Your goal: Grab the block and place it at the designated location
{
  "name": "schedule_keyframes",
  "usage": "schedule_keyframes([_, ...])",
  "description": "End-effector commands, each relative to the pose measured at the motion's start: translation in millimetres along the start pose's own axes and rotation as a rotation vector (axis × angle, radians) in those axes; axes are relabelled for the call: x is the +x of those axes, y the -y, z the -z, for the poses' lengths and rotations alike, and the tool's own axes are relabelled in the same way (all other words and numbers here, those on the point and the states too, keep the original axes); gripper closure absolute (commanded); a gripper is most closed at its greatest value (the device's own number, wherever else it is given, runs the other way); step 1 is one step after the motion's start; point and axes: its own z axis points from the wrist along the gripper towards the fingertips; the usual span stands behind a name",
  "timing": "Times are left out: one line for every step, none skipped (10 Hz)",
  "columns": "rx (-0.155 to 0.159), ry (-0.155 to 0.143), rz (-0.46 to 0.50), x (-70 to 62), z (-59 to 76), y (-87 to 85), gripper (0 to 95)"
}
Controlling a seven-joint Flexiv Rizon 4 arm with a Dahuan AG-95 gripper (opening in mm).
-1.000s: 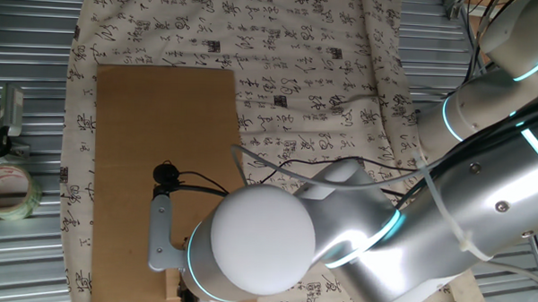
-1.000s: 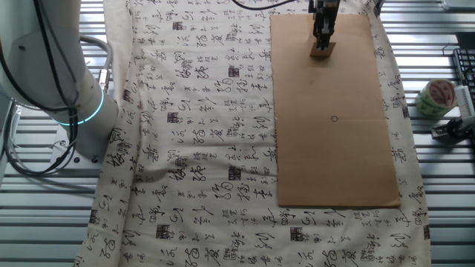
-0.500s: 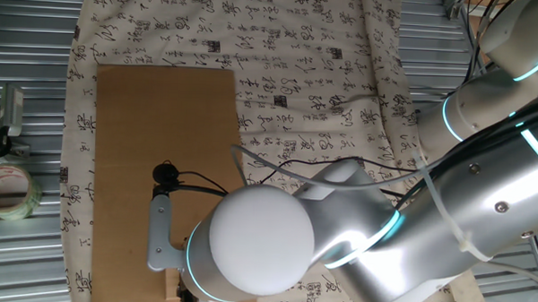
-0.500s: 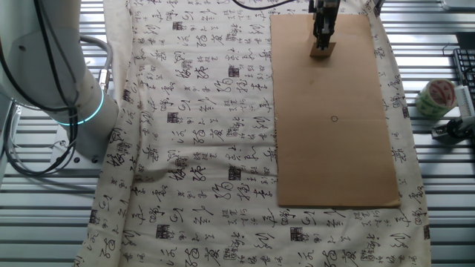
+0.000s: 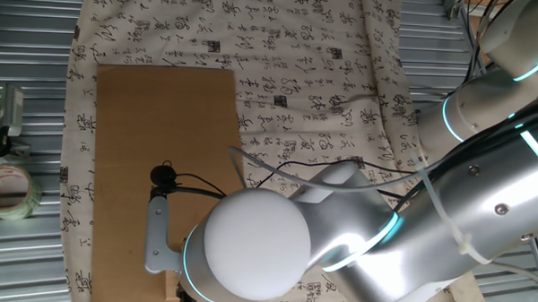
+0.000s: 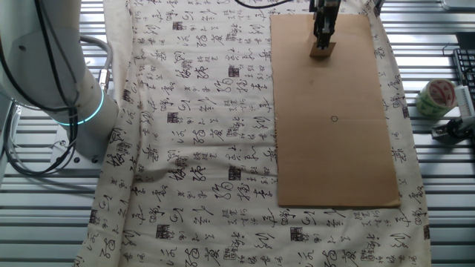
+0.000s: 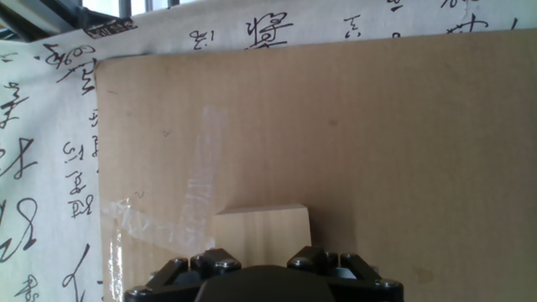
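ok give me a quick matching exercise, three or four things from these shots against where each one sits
Things:
1. block
2. pen circle
3. tape roll
4. cardboard sheet

Places:
a. off the cloth, on the metal slats
b. drawn mid-sheet on the cardboard
c. on the patterned cloth
d. at the gripper, near the sheet's end

Pairs: 1-d, 2-b, 3-a, 4-c

Only black brush-style characters, not legible, cover the cloth point(image 6: 200, 133).

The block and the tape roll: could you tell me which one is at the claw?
The block, the tan cube on the cardboard right at the claw; the tape roll lies off the cloth.
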Motion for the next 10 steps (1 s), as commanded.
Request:
schedule_keyframes([0.001,-0.002,-0.001,0.5,0.0,0.2,95.0])
schedule_keyframes([0.002,-0.002,-0.004,0.0,0.6,-0.2,95.0])
schedule_keyframes([0.005,-0.004,-0.004,-0.3,1.1,-0.5,95.0])
schedule_keyframes([0.007,-0.005,-0.006,-0.8,2.0,-0.8,95.0])
schedule_keyframes([0.01,-0.004,-0.005,-1.3,2.9,-1.2,95.0])
schedule_keyframes([0.011,-0.004,-0.007,-1.7,4.0,-1.4,95.0])
schedule_keyframes([0.012,-0.004,-0.008,-2.6,7.2,-1.9,95.0])
schedule_keyframes([0.012,-0.009,-0.01,-3.1,9.0,-2.2,95.0])
schedule_keyframes([0.012,-0.008,-0.011,-3.3,9.7,-2.3,95.0])
schedule_keyframes([0.014,-0.008,-0.014,-3.3,9.8,-2.3,95.0])
